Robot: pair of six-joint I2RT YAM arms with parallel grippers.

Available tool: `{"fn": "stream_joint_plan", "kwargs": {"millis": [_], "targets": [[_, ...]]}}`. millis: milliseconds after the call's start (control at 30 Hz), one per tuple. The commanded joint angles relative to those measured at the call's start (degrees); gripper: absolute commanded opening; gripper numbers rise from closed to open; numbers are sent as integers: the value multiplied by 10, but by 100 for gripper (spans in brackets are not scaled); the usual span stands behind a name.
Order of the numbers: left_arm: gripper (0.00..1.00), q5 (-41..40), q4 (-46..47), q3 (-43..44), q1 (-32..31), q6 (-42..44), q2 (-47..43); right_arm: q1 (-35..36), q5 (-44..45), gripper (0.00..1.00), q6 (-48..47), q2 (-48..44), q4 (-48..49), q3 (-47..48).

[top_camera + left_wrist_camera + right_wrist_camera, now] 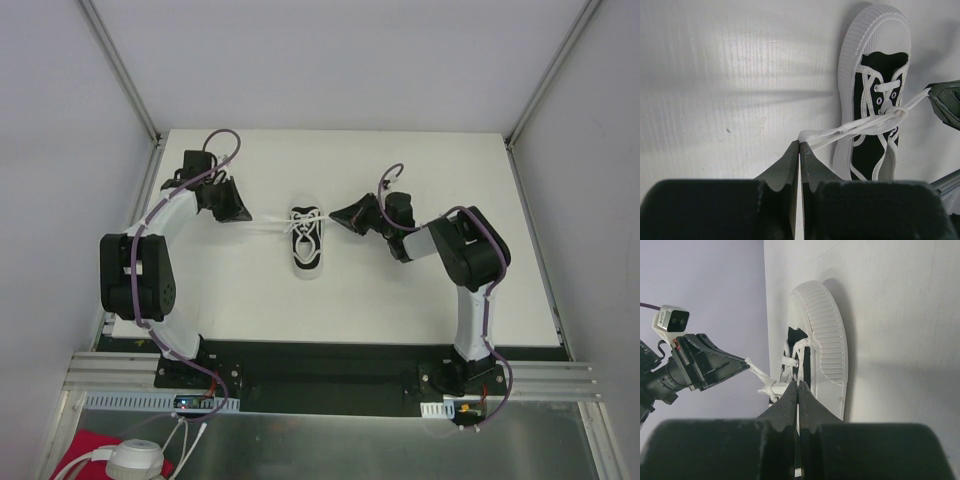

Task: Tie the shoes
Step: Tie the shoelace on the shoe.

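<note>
The shoe sat mid-table between my arms. My left gripper and right gripper each pinched a lace, stretched out to opposite sides. I judged that a level, even pull would tighten the crossing without dragging the shoe.

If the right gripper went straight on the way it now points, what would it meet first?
Most likely the sneaker: the right gripper, shut on a lace, points at its laced top close ahead, though depth is unclear.
</note>
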Motion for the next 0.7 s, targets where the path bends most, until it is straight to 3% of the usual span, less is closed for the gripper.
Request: {"fn": "stream_joint_plan", "kwargs": {"millis": [0, 667], "targets": [[0, -24, 2, -6, 11, 8, -34, -16, 9, 0, 21, -29, 59, -4], [0, -39, 4, -24, 29, 4, -27, -43, -1, 0, 46, 0, 95, -10]]}}
